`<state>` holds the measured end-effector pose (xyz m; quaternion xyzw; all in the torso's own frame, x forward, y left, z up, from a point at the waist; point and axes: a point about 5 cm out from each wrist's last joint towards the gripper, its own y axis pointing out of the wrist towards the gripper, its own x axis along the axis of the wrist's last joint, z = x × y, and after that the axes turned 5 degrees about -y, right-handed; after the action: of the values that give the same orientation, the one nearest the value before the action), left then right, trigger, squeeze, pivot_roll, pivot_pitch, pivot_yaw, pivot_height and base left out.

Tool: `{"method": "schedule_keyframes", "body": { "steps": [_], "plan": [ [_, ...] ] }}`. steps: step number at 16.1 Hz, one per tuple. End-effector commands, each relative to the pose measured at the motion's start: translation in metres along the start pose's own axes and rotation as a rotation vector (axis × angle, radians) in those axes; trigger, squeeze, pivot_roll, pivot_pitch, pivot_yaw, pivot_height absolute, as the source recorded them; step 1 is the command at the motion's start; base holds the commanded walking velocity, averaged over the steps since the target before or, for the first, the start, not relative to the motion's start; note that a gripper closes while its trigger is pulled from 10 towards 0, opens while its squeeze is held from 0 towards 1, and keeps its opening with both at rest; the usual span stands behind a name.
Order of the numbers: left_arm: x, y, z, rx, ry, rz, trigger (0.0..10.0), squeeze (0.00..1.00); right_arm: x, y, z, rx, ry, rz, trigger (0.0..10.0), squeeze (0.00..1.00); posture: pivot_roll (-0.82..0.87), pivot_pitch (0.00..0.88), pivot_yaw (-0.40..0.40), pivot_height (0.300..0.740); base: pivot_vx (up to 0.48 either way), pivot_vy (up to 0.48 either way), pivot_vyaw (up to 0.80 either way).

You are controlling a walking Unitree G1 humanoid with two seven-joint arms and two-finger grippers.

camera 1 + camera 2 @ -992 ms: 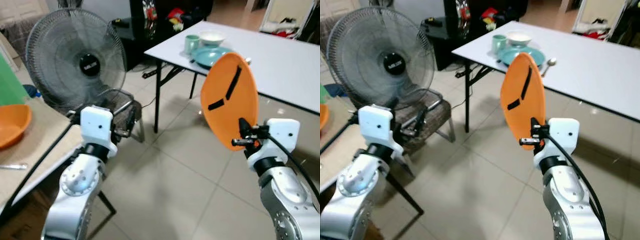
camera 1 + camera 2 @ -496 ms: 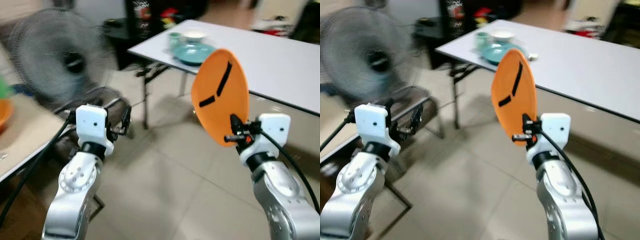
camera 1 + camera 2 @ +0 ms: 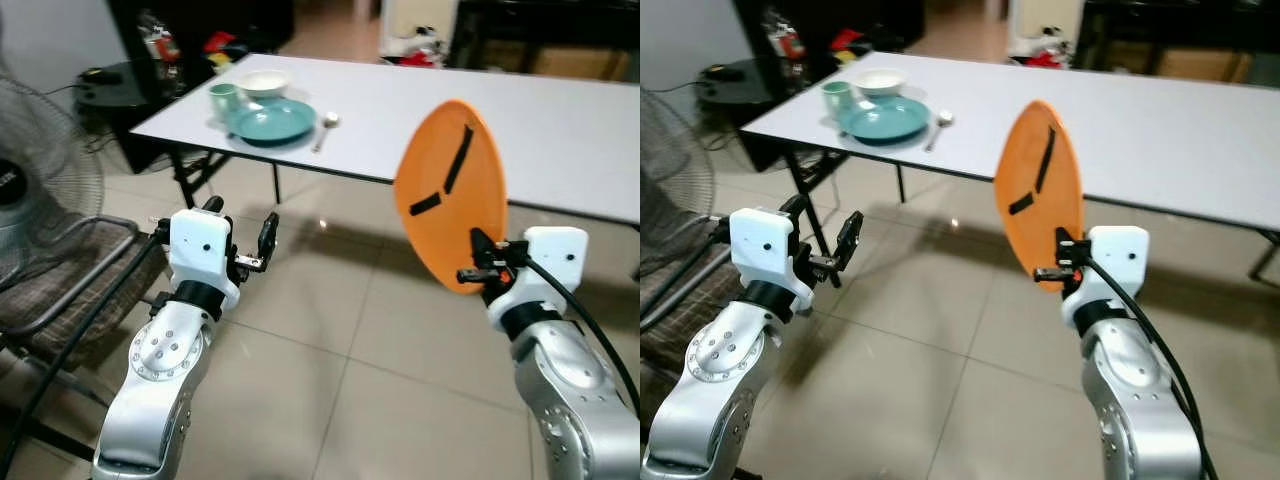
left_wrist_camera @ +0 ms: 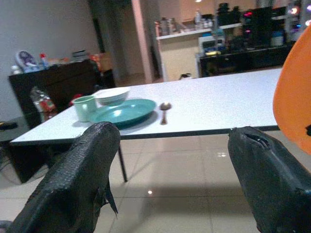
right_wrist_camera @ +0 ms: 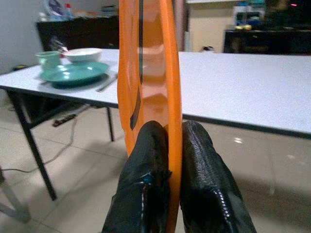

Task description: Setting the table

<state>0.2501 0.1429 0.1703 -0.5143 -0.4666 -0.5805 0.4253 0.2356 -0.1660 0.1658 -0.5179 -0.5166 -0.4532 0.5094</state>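
Ahead and well apart: long white desk (image 3: 560, 110), one teal setting (image 3: 270, 120) at its left end. Orange plate (image 3: 450, 195) held upright on edge, rim pinched in right pincer (image 3: 478, 268), standing above it, nearer the desk's bare right stretch. Left pincer (image 3: 240, 232) spread wide, empty.

Head views bright, sharp, even indoor light; glare spot on floor tiles (image 3: 322, 222) at 12 o'clock. Wrist views dimmer, soft, background blurred.
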Motion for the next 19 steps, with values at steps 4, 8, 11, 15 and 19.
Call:
{"method": "schedule_keyframes", "body": {
  "steps": [4, 8, 11, 15, 19],
  "plan": [
    [-0.001, -0.001, 0.007, 0.02, 0.019, 0.007, 10.0, 0.0, 0.021, 0.006, 0.004, 0.037, -0.004, -0.117, 10.0, 0.0, 0.03, 0.0, 0.013, 0.74, 0.363, 0.0, 0.0],
    [-0.003, -0.007, 0.013, 0.029, 0.018, 0.02, 10.0, 0.0, 0.023, 0.009, 0.004, 0.067, -0.01, -0.119, 10.0, 0.0, 0.03, 0.0, 0.01, 0.74, 0.362, 0.0, 0.0],
    [-0.004, -0.011, 0.019, 0.033, 0.051, 0.031, 10.0, 0.0, 0.02, 0.014, 0.0, 0.046, 0.021, -0.11, 10.0, 0.0, 0.04, 0.0, 0.011, 0.74, 0.36, 0.0, 0.0],
    [-0.008, -0.005, 0.01, -0.006, 0.04, 0.033, 10.0, 0.0, 0.021, 0.021, -0.006, 0.024, 0.07, -0.105, 10.0, 0.0, 0.02, 0.0, 0.025, 0.74, 0.358, 0.0, -0.2],
    [-0.01, -0.002, 0.004, -0.039, 0.036, 0.041, 10.0, 0.0, 0.022, 0.018, -0.006, 0.03, 0.147, -0.097, 10.0, 0.0, 0.01, 0.0, 0.041, 0.74, 0.352, 0.0, -0.79]
  ]
}}
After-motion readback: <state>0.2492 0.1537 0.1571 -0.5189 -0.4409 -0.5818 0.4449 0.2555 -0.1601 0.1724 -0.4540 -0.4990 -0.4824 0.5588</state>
